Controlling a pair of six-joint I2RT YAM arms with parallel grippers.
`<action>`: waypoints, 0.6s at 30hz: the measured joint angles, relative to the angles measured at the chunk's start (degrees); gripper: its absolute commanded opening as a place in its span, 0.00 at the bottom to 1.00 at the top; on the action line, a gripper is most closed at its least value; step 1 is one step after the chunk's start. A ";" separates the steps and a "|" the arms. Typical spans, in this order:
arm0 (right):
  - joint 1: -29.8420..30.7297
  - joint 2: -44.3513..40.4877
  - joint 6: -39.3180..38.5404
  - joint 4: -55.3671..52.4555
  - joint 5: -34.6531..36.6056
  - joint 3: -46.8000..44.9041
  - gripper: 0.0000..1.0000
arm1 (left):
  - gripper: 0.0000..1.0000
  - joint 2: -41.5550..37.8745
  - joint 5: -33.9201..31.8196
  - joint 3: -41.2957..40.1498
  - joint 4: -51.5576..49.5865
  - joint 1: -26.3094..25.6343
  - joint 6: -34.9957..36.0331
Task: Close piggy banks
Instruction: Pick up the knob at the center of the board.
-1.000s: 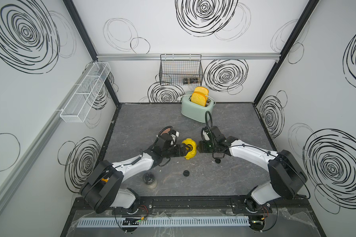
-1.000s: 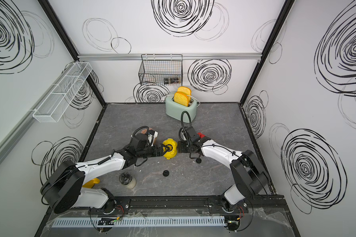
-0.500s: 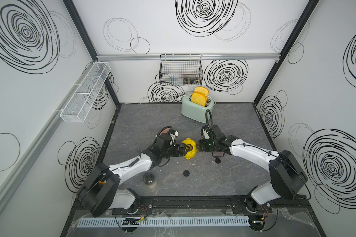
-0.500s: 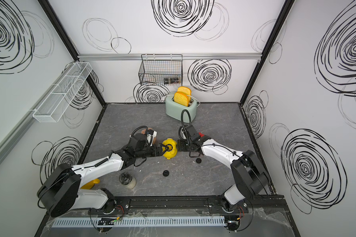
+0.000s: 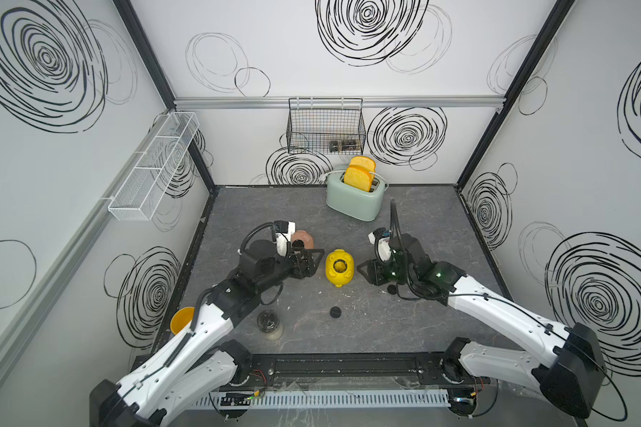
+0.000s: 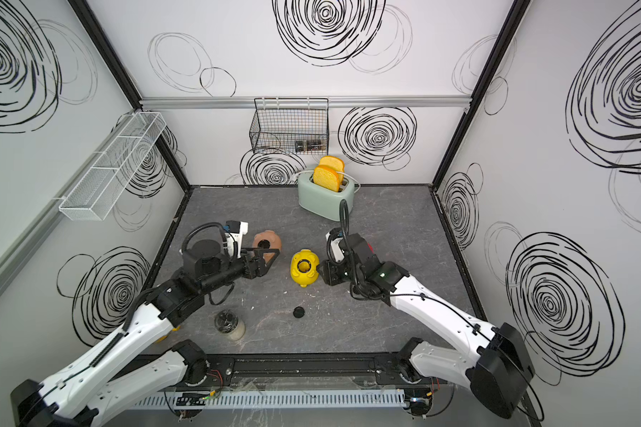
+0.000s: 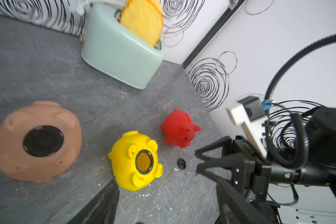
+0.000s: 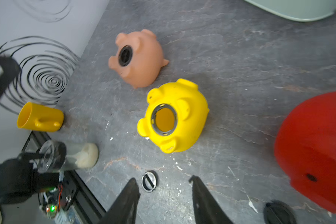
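Note:
The yellow piggy bank (image 5: 339, 267) (image 6: 304, 273) lies belly-up mid-table, and its round hole (image 8: 164, 118) is uncovered. A pale pink piggy bank (image 5: 303, 239) (image 7: 37, 141) lies behind my left gripper with its belly hole closed. The red one (image 7: 179, 129) (image 8: 314, 147) stands by my right arm. My left gripper (image 5: 317, 262) (image 7: 166, 183) is open and empty, just left of the yellow pig. My right gripper (image 5: 361, 273) (image 8: 163, 179) is open on the pig's right. A black plug (image 8: 149, 182) (image 5: 335, 311) lies on the table and shows between its fingers. A second plug (image 8: 278, 213) (image 5: 392, 290) lies beside the red pig.
A mint-green toaster (image 5: 356, 196) with toast stands at the back. A yellow mug (image 5: 181, 319) (image 8: 39, 118) lies at the left edge. A glass jar (image 5: 269, 325) (image 8: 70, 155) lies near the front. A wire basket (image 5: 325, 125) hangs on the back wall.
My left arm has drawn back leftward from the yellow pig, uncovering the pink one. The right gripper's jaws have narrowed somewhat.

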 measured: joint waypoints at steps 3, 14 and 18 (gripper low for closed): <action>5.60 -0.68 -0.17 0.07 -0.02 -0.96 0.44 | 0.84 -5.25 -2.71 1.95 -4.72 0.22 2.54; 17.07 16.63 -5.29 0.09 1.53 0.33 0.40 | 0.86 -20.13 -11.39 -2.75 -13.14 0.52 8.96; 18.82 23.67 -7.39 -0.85 2.40 2.86 0.39 | 0.87 -21.53 -13.20 -4.83 -14.75 0.55 9.53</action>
